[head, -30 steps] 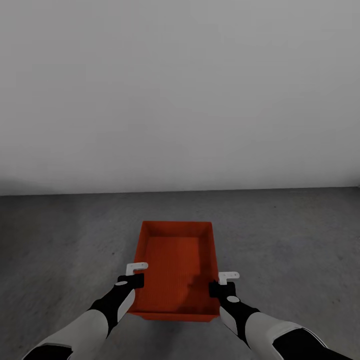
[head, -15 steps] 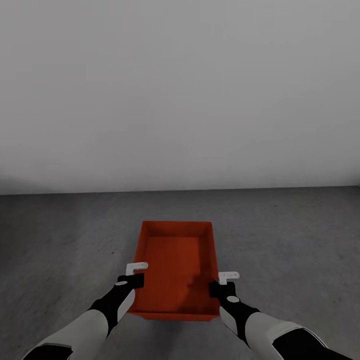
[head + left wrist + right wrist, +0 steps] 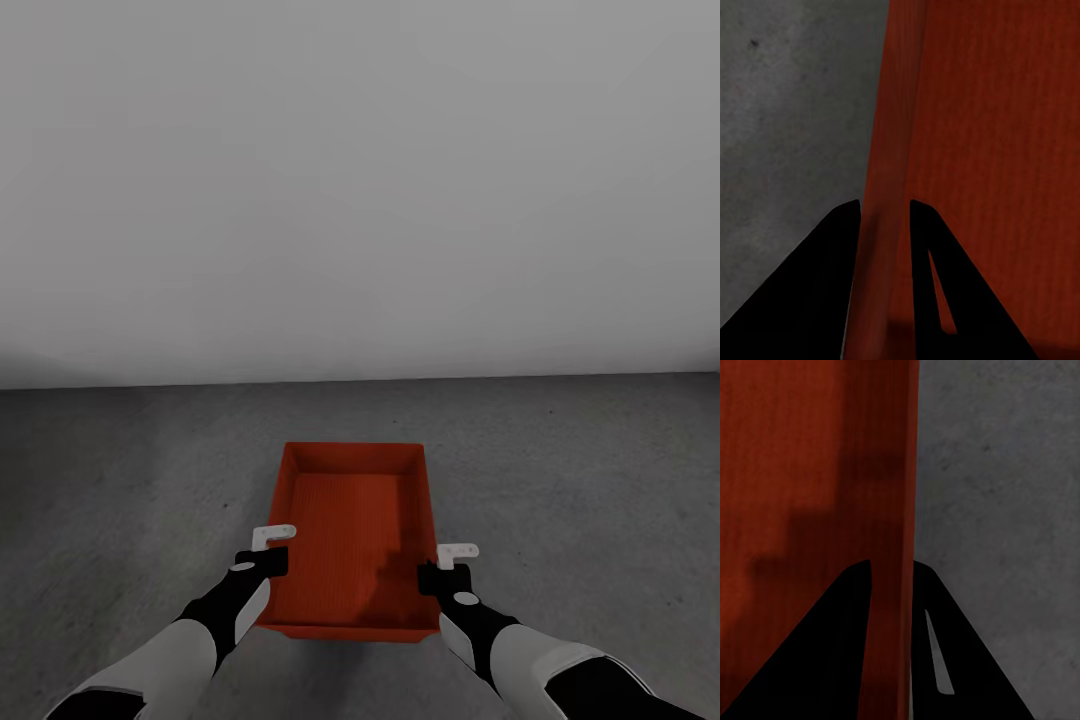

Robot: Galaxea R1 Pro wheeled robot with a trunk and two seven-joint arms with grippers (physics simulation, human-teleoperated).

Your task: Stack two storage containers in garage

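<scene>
The orange-red storage container [image 3: 352, 535] sits over the dark grey concrete floor [image 3: 580, 470], short of the plain grey wall [image 3: 360, 180]. The left gripper [image 3: 885, 214] pinches the container's left wall between its fingers, and the right gripper [image 3: 891, 570] clamps the opposite wall likewise.

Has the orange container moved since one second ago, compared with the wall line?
No. In the head view the storage container keeps the same place below the line where the wall meets the floor, with both grippers at its side walls.
</scene>
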